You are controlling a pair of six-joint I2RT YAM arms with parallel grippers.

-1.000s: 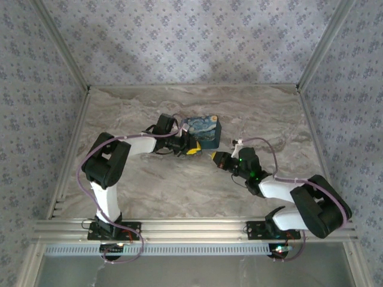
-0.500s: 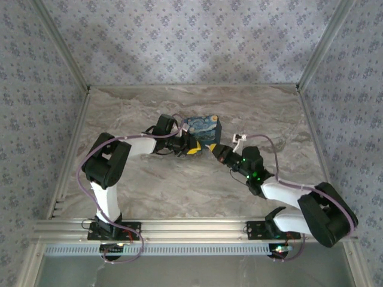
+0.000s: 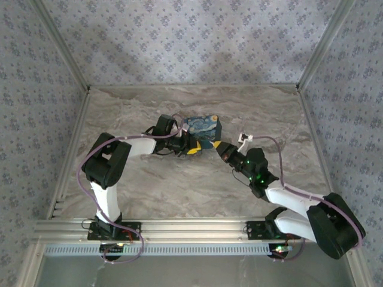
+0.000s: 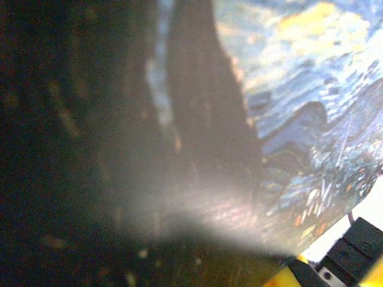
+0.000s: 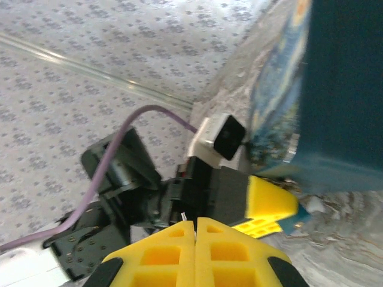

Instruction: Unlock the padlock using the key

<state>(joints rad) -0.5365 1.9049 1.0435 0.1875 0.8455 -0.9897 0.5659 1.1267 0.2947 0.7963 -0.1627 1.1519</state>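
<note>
1. Padlock and key are the story here, but both are too small or too hidden to pick out. The action is gathering at the starry-night box point(image 3: 202, 131), which is sitting on the marble table point(image 3: 149, 185), mid-width and toward the far wall.
2. In the left wrist view that painted box point(image 4: 311, 119) is sitting right up against the lens, blurred and half in shadow.
3. The left gripper point(image 3: 192, 149) is lying at the box's near-left edge, its yellow tips touching it or just beside it. Its jaws are standing just slightly apart, and they are most likely holding something small.
4. From the right wrist, one yellow finger point(image 5: 269, 200) of the left gripper is tucking in just under the box's point(image 5: 341, 89) lower edge. A small pale piece point(image 5: 311, 206) beside it is too blurred to name.
5. The right gripper point(image 3: 215, 145) is pointing at the box's near-right corner, just beside it and a little apart from the left tips. Its jaws point(image 5: 195, 230) are pressing fully together. A thin pale sliver is showing at the seam, and I cannot tell whether it is the key.
6. Further out, a purple cable point(image 5: 119, 143) is looping over the left arm behind its white camera block point(image 5: 218, 137).
</note>
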